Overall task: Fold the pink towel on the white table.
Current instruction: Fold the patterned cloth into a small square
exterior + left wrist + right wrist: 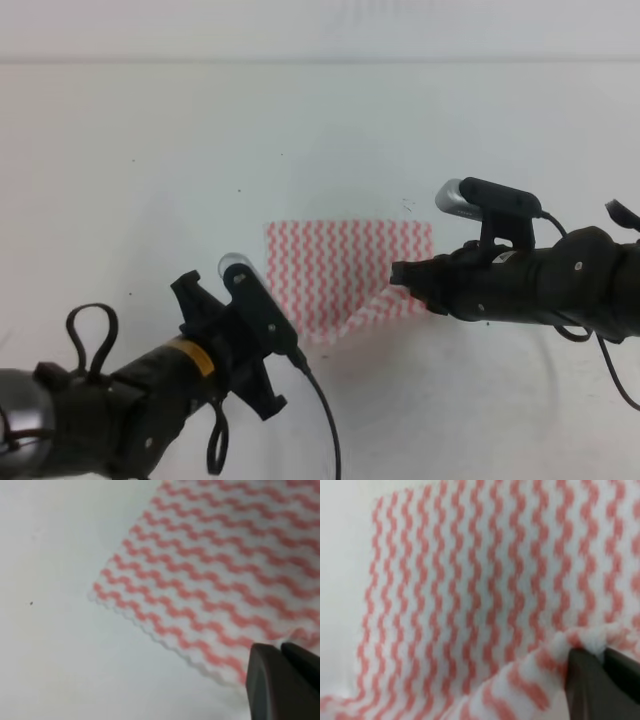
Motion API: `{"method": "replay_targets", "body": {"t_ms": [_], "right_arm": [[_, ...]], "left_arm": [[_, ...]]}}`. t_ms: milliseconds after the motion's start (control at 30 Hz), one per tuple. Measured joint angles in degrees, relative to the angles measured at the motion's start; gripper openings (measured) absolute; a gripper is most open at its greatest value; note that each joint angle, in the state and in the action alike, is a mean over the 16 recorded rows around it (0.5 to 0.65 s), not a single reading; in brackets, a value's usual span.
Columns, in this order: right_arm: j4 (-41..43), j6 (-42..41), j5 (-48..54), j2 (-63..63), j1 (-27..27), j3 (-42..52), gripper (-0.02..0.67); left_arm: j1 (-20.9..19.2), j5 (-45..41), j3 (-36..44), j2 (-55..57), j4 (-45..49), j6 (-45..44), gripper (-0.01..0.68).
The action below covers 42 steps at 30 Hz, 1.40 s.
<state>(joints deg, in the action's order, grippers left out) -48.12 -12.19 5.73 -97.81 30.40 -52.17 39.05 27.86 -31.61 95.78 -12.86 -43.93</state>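
Note:
The pink towel (pixel 340 265) with wavy pink-and-white stripes lies in the middle of the white table (pixel 150 150). My right gripper (pixel 400 272) is shut on its near right corner, which is lifted and curled back over the cloth. In the right wrist view the fingers (pixel 585 680) pinch bunched fabric of the pink towel (pixel 470 580). My left gripper (pixel 275 340) sits at the near left corner, its tips hidden under the wrist camera. The left wrist view shows the fingers (pixel 267 680) together on the edge of the pink towel (pixel 225 570), which is pinched up there.
The black arms come in from the near left corner and the right side, with looped cables beside the left one (pixel 90 335) and the right one (pixel 615 350). The table's far edge (pixel 320 62) runs along the top.

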Motion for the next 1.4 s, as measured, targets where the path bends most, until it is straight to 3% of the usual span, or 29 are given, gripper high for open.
{"method": "replay_targets", "body": {"t_ms": [1400], "right_arm": [[-0.2,0.0,-5.4,0.0,0.0,-1.0,-0.017]], "left_arm": [[0.0,4.6,-6.5,5.3,-11.3,-2.3,-0.003]]}}
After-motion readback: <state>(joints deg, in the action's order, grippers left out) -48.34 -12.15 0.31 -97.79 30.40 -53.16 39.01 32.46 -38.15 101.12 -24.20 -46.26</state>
